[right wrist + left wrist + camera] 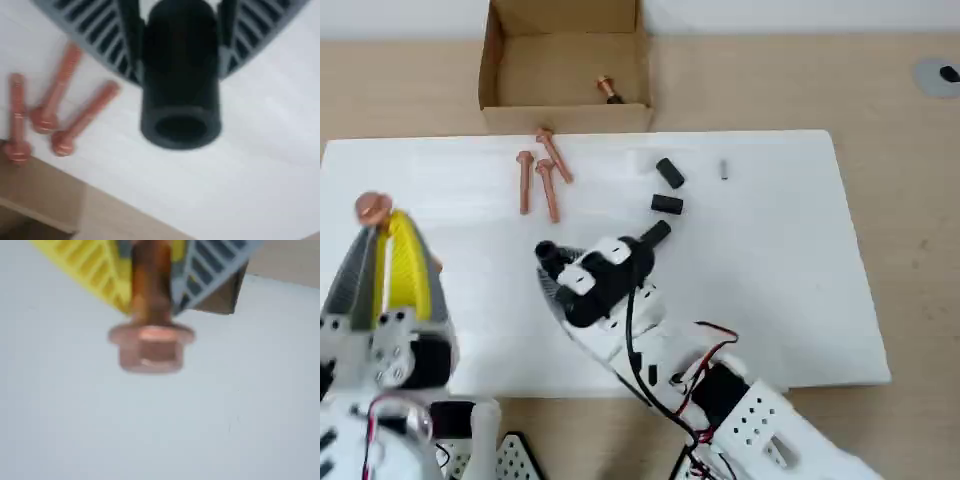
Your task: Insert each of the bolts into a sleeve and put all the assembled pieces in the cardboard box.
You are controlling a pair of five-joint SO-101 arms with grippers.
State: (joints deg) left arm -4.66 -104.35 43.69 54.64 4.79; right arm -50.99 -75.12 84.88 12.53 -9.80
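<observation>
Left gripper point(380, 232) is clenched on a copper bolt point(151, 347), gripped by the shank with the flanged head jutting past the fingertips, while the right gripper point(552, 268) is clamped round a black sleeve point(180, 100) whose open bore faces outward; the two held parts are well apart over the white board point(790, 300). The likeliest trouble is in the mating: with the head as the free end, the shank may not be offered to the bore at all, and where its tip lies cannot be told. A slight tilt between the parts could jam the bolt on the sleeve's rim, or push either one askew in its grip until it drops and rolls. A low swing could also scatter the three loose bolts point(548, 190) near the board's far edge or the two loose sleeves point(666, 204) just beside the right arm. The cardboard box point(495, 70) stands just beyond the board with one assembled piece point(608, 88) inside. The board lies on a pale wooden counter point(910, 200), smooth and flat, so round parts would roll freely; a grey disc point(938, 75) sits in the far corner
</observation>
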